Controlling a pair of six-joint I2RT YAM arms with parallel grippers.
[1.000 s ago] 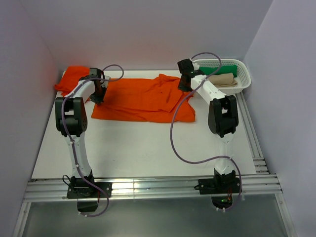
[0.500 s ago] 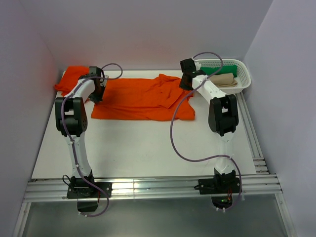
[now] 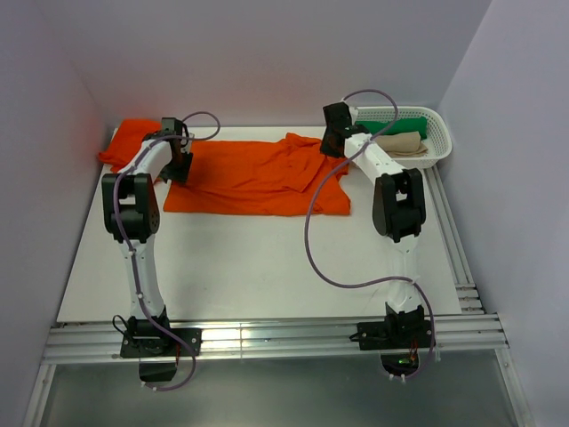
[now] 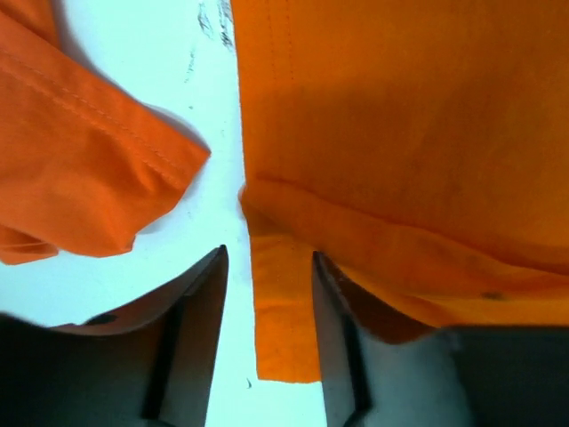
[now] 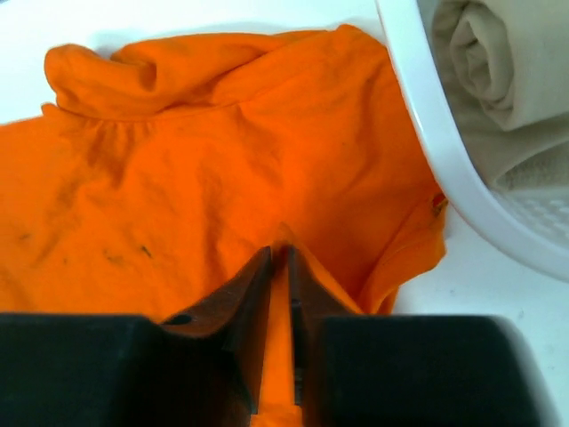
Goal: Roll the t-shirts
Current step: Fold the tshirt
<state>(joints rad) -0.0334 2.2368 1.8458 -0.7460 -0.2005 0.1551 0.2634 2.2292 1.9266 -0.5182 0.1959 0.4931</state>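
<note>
Even, bright, diffuse light; soft shadows; glare on the counter (image 3: 267, 267) rail at 6 o'clock; wrist views' near fingers (image 4: 200, 347) blur.

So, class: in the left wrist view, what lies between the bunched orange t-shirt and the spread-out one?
A bare strip of white table separates the bunched t-shirt from the spread t-shirt.

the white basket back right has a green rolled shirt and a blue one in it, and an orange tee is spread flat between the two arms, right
Not quite. The basket holds a green roll and a beige one, not blue; the top view shows it. The orange tee does lie spread between the arms.
</note>
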